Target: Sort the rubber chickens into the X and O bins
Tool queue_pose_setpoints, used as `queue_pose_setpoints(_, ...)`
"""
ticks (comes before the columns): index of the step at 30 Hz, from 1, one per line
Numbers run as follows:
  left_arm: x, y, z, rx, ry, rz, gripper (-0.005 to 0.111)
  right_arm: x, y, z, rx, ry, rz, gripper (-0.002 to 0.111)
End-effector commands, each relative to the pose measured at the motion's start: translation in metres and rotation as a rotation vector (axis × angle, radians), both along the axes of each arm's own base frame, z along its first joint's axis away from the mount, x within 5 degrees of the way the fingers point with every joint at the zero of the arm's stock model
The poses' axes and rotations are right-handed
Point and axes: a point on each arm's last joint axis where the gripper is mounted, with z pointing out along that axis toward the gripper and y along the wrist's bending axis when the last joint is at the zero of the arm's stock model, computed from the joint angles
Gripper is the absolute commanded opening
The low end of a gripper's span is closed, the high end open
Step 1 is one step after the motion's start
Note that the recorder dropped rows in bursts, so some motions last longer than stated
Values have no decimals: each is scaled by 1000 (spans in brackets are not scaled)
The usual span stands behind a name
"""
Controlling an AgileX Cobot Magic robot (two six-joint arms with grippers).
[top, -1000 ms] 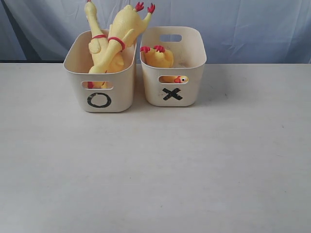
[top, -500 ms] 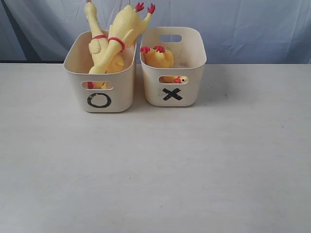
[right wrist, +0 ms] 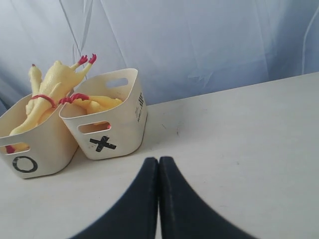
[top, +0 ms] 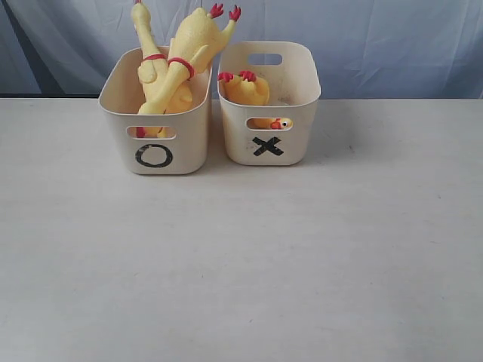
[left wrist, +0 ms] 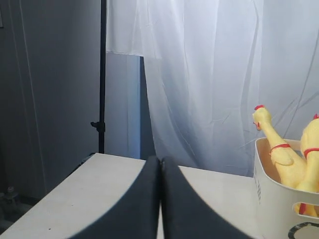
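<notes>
Pale drapery [top: 392,45] hangs behind a cream table [top: 241,264]. The left gripper [left wrist: 160,199] has its two black fingers pressed flat together with nothing between them. Ahead of those closed jaws and off to one side stands the O tub [left wrist: 274,209], near but apart from them. Two long chickens stick up above its rim and cross each other: the feet-up chicken [top: 195,41] and the head-up chicken [top: 151,72]. The right gripper [right wrist: 158,199] is likewise closed on nothing. Both tubs sit side by side well ahead of its jaws, the X tub [right wrist: 127,124] being the nearer. The short chicken [top: 245,90] lies inside that tub, its head [top: 281,124] showing through the front slot handle.
</notes>
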Motion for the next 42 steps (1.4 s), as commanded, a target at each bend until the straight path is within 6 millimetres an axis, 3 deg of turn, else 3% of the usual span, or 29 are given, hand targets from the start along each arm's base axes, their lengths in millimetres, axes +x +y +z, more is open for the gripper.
queue_pose_setpoints(1, -1, 0, 0, 4, -9, 12, 0, 0, 0, 0, -2, -13, -7, 0)
queue_pose_setpoints(18, -1, -1, 0, -18, -11, 0, 0, 0, 0, -1, -2, -11, -6, 0)
queue_pose_setpoints(24, 1, -14, 5, -277, -100, -175, 0, 1, 0, 2, 9, -43, -5, 0)
queue_pose_setpoints(31, -2, -18, 20, -276, -261, -243, 0, 2, -4, 27, 19, -317, -47, 0)
queue_pose_setpoints(35, 2, -22, 17, -252, -380, -297, 0, 0, -8, 48, 29, -686, -98, 0)
queue_pose_setpoints(36, 6, -23, 9, -239, -408, -316, 0, 2, -10, 46, 40, -818, -116, 0)
queue_pose_setpoints(38, 11, -24, -2, -220, -380, -312, 0, 9, -10, 32, 43, -848, -125, 0)
queue_pose_setpoints(41, 17, -24, -15, -224, -343, -309, 0, 24, -10, 2, 33, -743, -124, 0)
queue_pose_setpoints(42, 20, -24, -23, -227, -319, -306, 0, 31, -9, -17, 27, -684, -124, 0)
